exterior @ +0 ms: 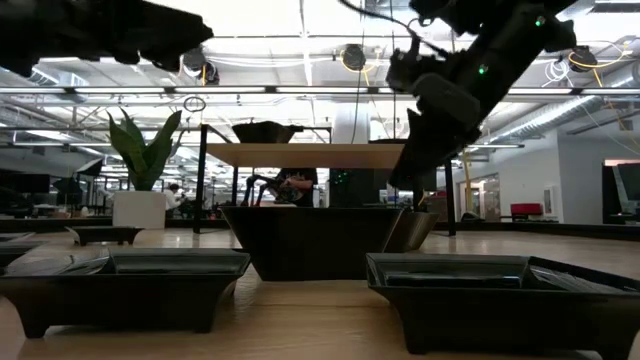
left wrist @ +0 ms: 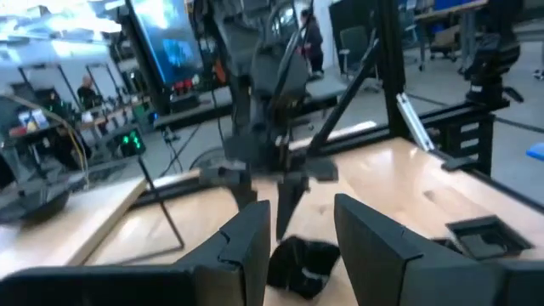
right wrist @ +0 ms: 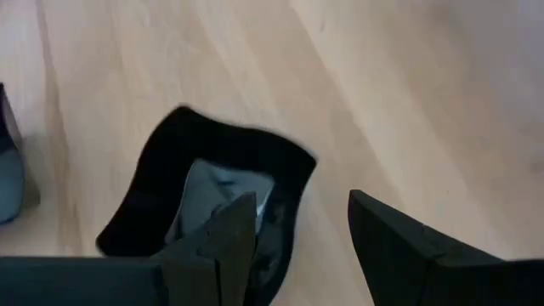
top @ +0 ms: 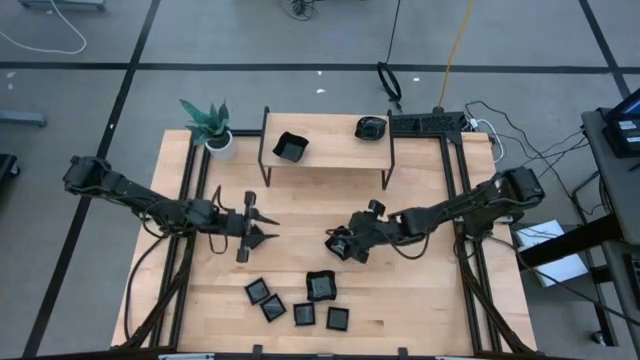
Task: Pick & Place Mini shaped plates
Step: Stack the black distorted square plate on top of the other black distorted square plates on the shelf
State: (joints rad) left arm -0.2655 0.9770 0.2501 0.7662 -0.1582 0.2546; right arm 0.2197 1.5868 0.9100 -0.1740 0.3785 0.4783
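Several mini shaped plates, black and glossy, lie flat in a cluster (top: 300,303) near the table's front edge. One square plate (top: 290,147) sits on a raised wooden shelf (top: 330,160), with a rounded one (top: 371,127) near the shelf's far right corner. My right gripper (right wrist: 302,204) hovers open at mid-table over a wavy-edged plate (right wrist: 187,170) that lies on the wood. One finger is above its hollow and the other is outside its rim. My left gripper (top: 268,227) stands open left of centre, pointing level toward the right arm, with nothing between its fingers. My right gripper slants down over the wavy-edged plate, with the plate's far rim between its open fingers. I cannot tell whether either finger touches the plate. The plate rests on the table.
A potted green plant (top: 210,125) stands at the far left corner. The shelf's dark metal legs (top: 264,150) rise at the back. Bare wood lies between the two grippers and to the right of the plate cluster. Cables and a dark box sit beyond the far edge.
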